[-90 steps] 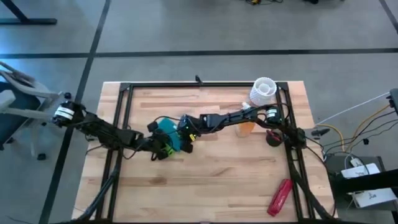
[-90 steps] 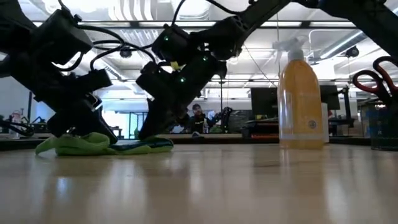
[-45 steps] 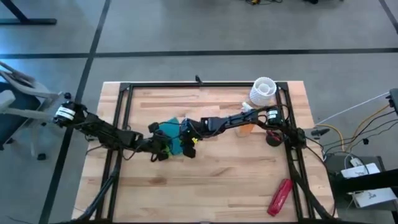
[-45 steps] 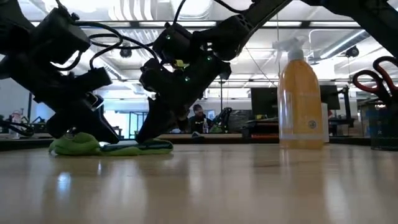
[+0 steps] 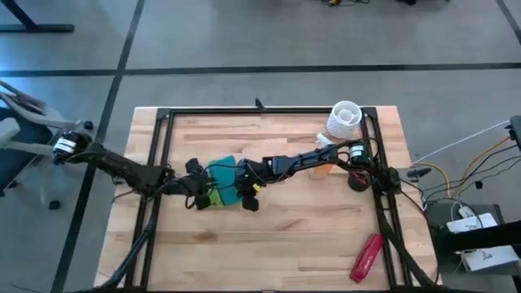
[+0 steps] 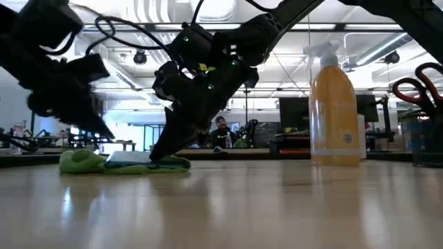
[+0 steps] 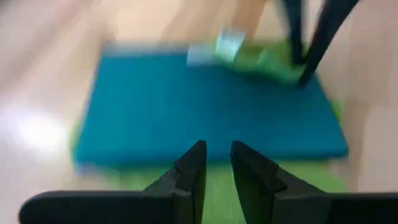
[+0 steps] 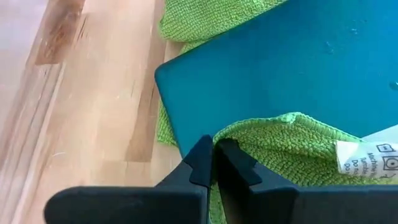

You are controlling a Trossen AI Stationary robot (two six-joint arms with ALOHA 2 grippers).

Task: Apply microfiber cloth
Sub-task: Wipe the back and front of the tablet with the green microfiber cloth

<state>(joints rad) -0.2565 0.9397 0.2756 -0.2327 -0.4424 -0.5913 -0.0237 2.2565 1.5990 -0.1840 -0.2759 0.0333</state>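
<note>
— How are the two pincers seen?

— The right pincer [image 5: 245, 198] is seen pressed down at the centre of the high view, its fingers [image 8: 214, 163] brought together with almost no gap. A fold of the microfiber cloth [image 8: 280, 140] lies right at their tips, but whether it is pinched cannot be told. The left pincer [image 5: 195, 195] is placed just left of it, raised slightly above the counter [image 5: 285, 244] in the low view; its fingers [image 7: 199, 171] are set narrow, a slim gap between them, with nothing held.

— And the cloth itself?

— A lime-green, nubbly rag [image 5: 213, 195] is shown rumpled at the centre-left of the high view. Part of it is spread under a flat teal rectangular device [image 5: 221, 175], part is folded over the device's top, and a white care label [image 8: 373, 155] is turned up. In the low view it is bunched in a lump [image 6: 83, 160] at lower left.

— Where is it placed relative to the pincers?

— It is lodged between them: the right pincer is set on its right edge, the left pincer is held just off its left end.

— Anything else?

— An orange spray bottle [image 6: 336, 111] is stood well apart, at right.
</note>
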